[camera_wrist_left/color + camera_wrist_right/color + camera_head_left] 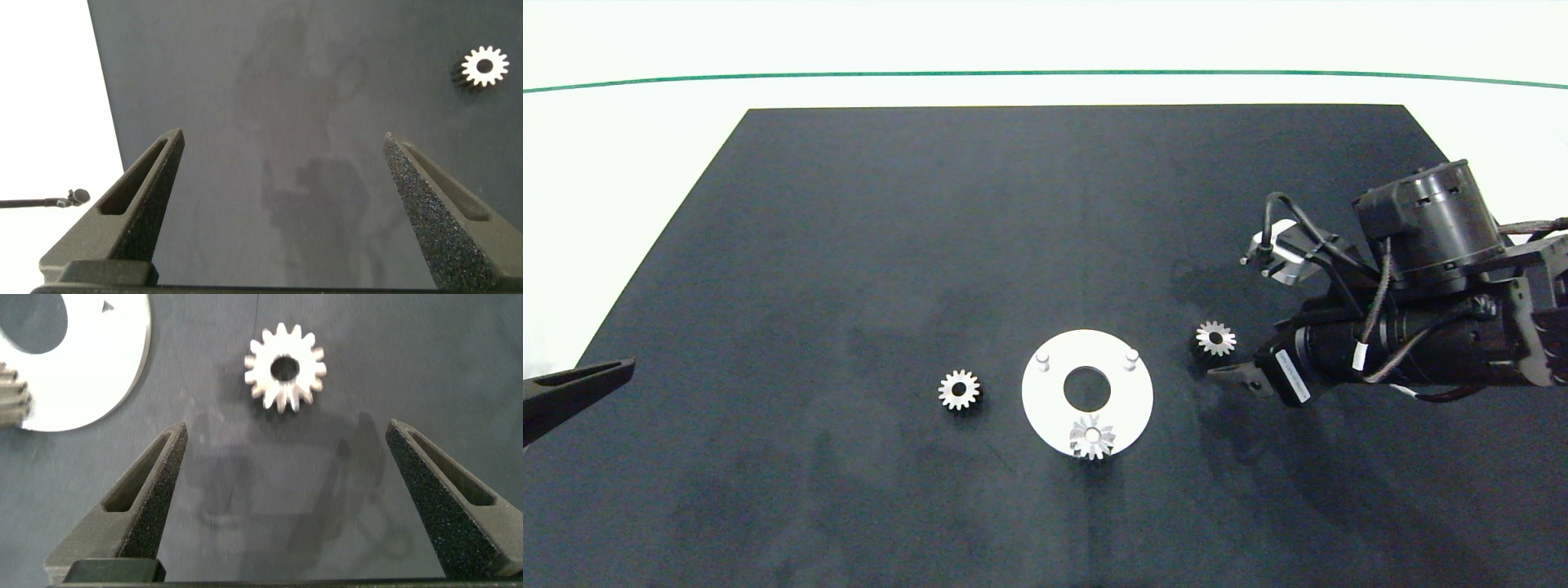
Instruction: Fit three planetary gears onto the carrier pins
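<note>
The white disc (1131, 400) lies on the mat's near middle with two bare carrier pins (1043, 359) at its far side. One planetary gear (1092, 437) sits on the disc's near edge, over the third pin. A second gear (959, 389) lies flat left of the disc and also shows in the left wrist view (485, 67). A third gear (1215, 337) lies right of the disc. My right gripper (1223, 363) is low beside it, open; in its wrist view the gear (284, 369) lies just beyond the fingertips (286, 429), untouched. My left gripper (613, 371) waits open at the left edge.
A black mat (849, 245) covers the white table, whose far side carries a green line (1045, 73). The right arm's motor and cables (1421, 269) stand over the mat's right side. The disc's edge (90, 367) shows in the right wrist view.
</note>
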Motion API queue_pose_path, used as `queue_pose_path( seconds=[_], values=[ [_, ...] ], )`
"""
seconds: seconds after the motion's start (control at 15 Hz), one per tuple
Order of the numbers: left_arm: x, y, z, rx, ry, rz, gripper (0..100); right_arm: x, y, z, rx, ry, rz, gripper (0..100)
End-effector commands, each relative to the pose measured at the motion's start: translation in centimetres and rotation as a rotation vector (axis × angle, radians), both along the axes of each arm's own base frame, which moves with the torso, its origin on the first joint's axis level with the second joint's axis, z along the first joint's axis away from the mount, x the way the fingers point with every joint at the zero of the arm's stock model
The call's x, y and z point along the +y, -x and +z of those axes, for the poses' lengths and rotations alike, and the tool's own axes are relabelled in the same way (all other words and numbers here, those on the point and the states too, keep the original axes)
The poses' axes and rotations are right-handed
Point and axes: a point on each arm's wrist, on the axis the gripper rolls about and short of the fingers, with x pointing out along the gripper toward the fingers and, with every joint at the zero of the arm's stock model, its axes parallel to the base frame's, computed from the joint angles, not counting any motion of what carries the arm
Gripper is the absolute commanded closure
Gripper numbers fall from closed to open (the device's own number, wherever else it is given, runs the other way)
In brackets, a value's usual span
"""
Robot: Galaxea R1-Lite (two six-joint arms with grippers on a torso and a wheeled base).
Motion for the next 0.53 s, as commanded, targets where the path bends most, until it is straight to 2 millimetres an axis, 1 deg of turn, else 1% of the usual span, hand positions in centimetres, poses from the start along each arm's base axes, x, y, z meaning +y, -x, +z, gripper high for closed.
queue_pose_path(
  seconds=[0.07, 0.33, 0.53],
  values=[
    [0.0, -0.1, -0.1, 0.012, -0.002, -0.001, 0, 0.7, -1.6, -0.9, 0.028, 0.003, -0.004, 0],
    [0.0, -0.1, -0.2, 0.016, -0.001, -0.004, 0, 1.1, -2.5, -1.1, 0.035, -0.027, 0.004, 0],
    [0.0, -0.1, -0.2, 0.016, -0.001, -0.005, 0, 1.5, -3.4, -1.8, 0.030, -0.032, 0.004, 0]
  ],
)
